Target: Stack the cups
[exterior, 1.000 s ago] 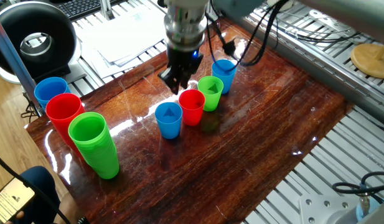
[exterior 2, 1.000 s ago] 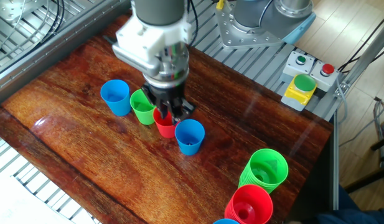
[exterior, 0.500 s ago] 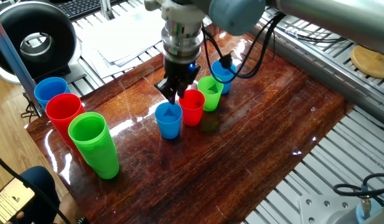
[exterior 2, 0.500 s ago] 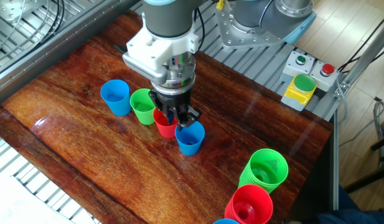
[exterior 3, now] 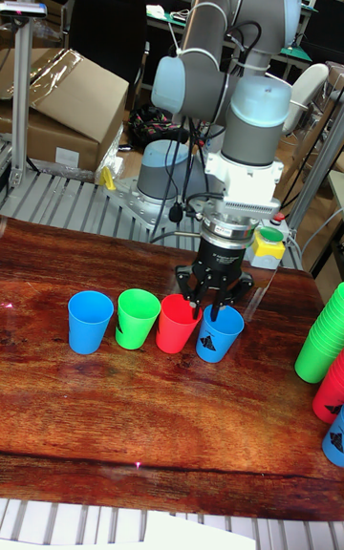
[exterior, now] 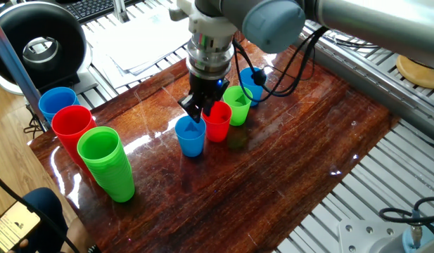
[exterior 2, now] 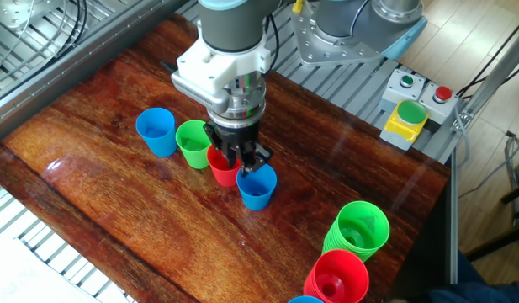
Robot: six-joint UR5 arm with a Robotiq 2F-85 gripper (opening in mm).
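Observation:
Four small cups stand in a row on the wooden table (exterior: pixel 287 161): a blue cup (exterior 2: pixel 156 131), a green cup (exterior 2: pixel 193 143), a red cup (exterior 2: pixel 223 168) and a second blue cup (exterior 2: pixel 257 187) at the row's end. In the tall view they read blue (exterior 3: pixel 89 321), green (exterior 3: pixel 137 317), red (exterior 3: pixel 176 324), blue (exterior 3: pixel 219 333). My gripper (exterior 2: pixel 248 160) points straight down between that end blue cup (exterior: pixel 190 136) and the red cup (exterior: pixel 218 121). Its fingers are open and low at the cups' rims. The gripper (exterior 3: pixel 212 306) holds nothing.
Three taller cup stacks stand at the table's end: green (exterior: pixel 104 161), red (exterior: pixel 72 126) and blue (exterior: pixel 56 103). A yellow-and-green button box (exterior 2: pixel 408 111) sits off the table's far side. Arm cables (exterior: pixel 287 56) hang over the far blue cup (exterior: pixel 253 81).
The gripper has shifted from above the red cup toward the end blue cup and come down to their rims. The cups have not moved.

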